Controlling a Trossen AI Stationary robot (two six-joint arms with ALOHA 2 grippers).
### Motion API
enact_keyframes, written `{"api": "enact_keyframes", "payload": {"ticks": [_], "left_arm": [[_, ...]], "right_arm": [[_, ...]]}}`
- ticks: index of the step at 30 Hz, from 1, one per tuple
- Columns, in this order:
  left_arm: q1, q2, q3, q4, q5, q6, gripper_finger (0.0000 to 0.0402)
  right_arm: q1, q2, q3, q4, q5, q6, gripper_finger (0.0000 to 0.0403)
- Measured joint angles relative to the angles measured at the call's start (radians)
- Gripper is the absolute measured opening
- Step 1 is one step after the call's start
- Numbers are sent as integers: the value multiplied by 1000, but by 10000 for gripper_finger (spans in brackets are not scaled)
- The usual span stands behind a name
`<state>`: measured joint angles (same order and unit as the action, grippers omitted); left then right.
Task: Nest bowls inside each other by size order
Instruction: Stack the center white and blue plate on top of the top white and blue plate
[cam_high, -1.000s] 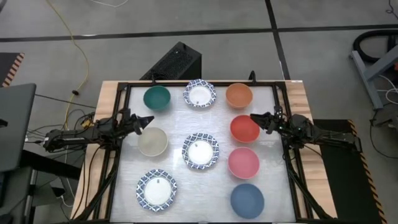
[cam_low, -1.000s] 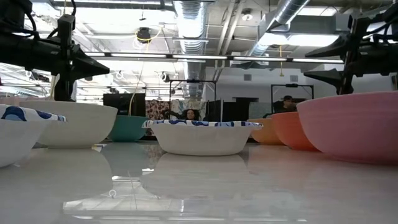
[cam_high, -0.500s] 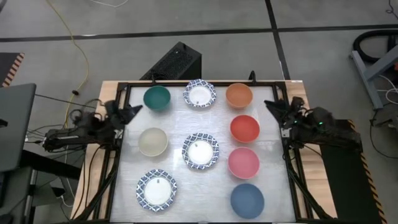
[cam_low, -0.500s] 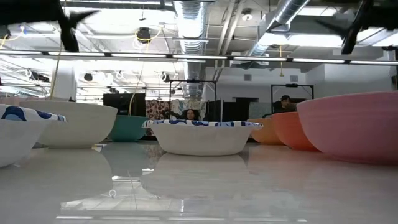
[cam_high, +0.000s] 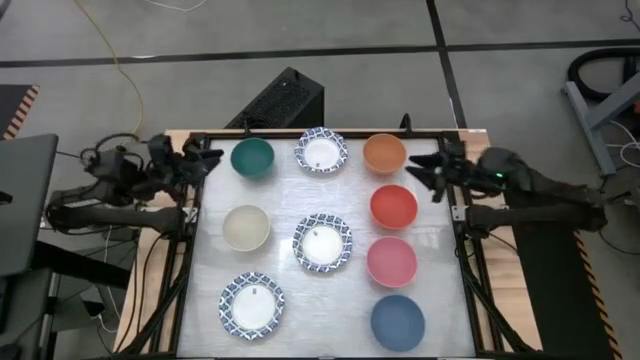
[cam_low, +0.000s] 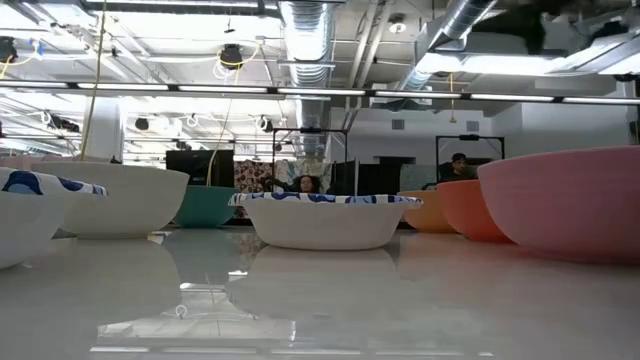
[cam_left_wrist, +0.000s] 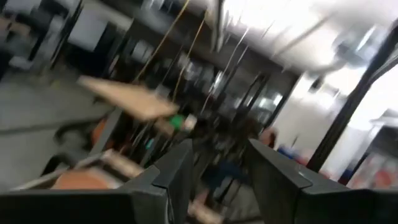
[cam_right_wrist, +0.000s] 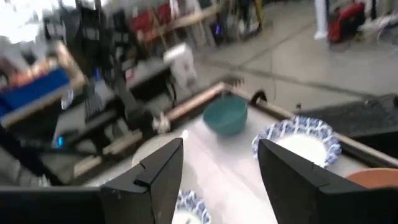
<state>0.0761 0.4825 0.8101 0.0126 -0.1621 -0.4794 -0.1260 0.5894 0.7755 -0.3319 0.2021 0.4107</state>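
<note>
Teal bowl (cam_high: 252, 157) sits just beside the left gripper (cam_high: 207, 160) at the table's far left edge, and the orange bowl (cam_high: 384, 153) and red bowl (cam_high: 394, 206) lie near the right gripper (cam_high: 423, 175). Both grippers hover with fingers spread apart, holding and touching nothing. All nine bowls sit separately on the white tabletop (cam_high: 290, 205), none nested.

Nine bowls sit apart on the table (cam_high: 285, 190) in columns of three, two and four. The far row (cam_high: 320, 152) runs along the back edge, the middle bowl (cam_high: 322, 243) sits at the centre, and the nearest-right bowl (cam_high: 398, 322) lies by the front edge. The left gripper (cam_high: 208, 160) hangs at the far-left corner, seemingly off the surface; the right gripper (cam_high: 428, 172) hangs just right of the far-right bowl (cam_high: 384, 153).
</note>
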Motion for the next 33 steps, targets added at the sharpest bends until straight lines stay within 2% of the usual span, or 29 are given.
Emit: {"api": "enact_keyframes", "payload": {"ticks": [5, 9, 15, 21, 26, 33], "left_arm": [[0, 77, 192, -301, -10, 34, 138], [0, 94, 268, -377, -21, 117, 138], [0, 80, 280, -395, -85, 130, 138], [0, 78, 280, -531, -195, 35, 138], [0, 82, 280, -630, -228, 15, 138], [0, 87, 280, -654, -231, 13, 138]], "right_arm": [[61, 217, 141, -30, -22, -27, 230], [93, 380, 233, -35, -38, -21, 248], [100, 596, 330, -30, -176, 15, 283], [114, 806, 367, -47, -258, 0, 296], [110, 938, 397, -41, -259, -9, 296], [107, 1084, 432, -57, -205, -72, 296]]}}
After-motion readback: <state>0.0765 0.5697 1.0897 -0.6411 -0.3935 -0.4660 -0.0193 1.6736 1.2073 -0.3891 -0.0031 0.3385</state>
